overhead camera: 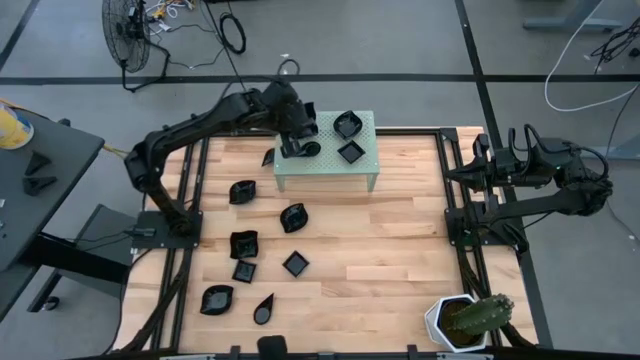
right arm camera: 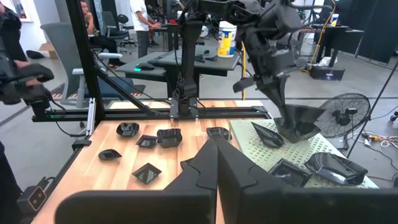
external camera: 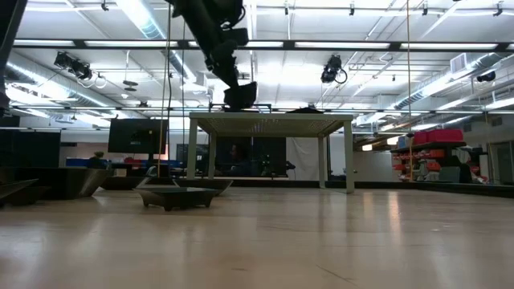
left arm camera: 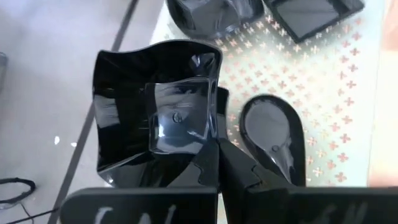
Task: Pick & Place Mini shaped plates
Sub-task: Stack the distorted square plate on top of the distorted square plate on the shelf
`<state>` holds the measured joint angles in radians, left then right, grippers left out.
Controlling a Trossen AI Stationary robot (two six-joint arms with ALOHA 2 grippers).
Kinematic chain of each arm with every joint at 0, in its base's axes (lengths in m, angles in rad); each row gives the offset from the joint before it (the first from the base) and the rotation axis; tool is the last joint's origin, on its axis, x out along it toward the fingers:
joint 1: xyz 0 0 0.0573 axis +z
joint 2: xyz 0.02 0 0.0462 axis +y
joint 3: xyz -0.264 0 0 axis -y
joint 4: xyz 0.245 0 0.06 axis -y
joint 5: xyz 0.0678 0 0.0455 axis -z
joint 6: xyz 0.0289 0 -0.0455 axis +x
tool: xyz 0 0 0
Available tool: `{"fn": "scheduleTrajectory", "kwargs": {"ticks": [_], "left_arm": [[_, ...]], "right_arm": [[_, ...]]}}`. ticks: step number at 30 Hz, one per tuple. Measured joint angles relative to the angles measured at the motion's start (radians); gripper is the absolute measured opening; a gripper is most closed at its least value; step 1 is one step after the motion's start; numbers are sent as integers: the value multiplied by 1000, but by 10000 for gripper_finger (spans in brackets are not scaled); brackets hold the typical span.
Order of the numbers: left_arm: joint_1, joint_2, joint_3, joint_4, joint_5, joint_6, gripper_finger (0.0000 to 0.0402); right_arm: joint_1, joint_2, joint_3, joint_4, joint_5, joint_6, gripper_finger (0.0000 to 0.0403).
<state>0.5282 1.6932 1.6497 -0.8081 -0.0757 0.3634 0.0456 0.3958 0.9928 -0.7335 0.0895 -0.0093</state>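
The left tool point(overhead camera: 298, 143) is over the pale green stand point(overhead camera: 325, 172) at the far side of the wooden surface point(overhead camera: 400, 250), clenched on the rim of a wavy black dish point(left arm camera: 155, 118) (its fingers pinch one edge, seen from the wrist camera). Just beside it on the stand lies a teardrop dish point(left arm camera: 273, 134), and two more dishes, a ruffled one point(overhead camera: 347, 125) and a square one point(overhead camera: 351, 152), sit on the stand's other half. Several black dishes lie scattered on the surface in front of the stand, among them a square dish point(overhead camera: 295, 263) and a leaf-shaped dish point(overhead camera: 264, 309). The right tool point(overhead camera: 482, 160) waits at the right edge, fingers closed on nothing. A cactus pot point(overhead camera: 462, 320) stands in the near right corner.
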Motion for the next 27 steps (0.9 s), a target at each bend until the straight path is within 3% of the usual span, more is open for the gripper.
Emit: {"fn": "scheduleTrajectory", "kwargs": {"ticks": [18,27], "left_arm": [[4,57,0,3,-9,-16,6],[4,57,0,3,-25,-39,90]], "right_arm": [[0,0,0,0,0,0,4],[0,0,0,0,0,0,4]]}}
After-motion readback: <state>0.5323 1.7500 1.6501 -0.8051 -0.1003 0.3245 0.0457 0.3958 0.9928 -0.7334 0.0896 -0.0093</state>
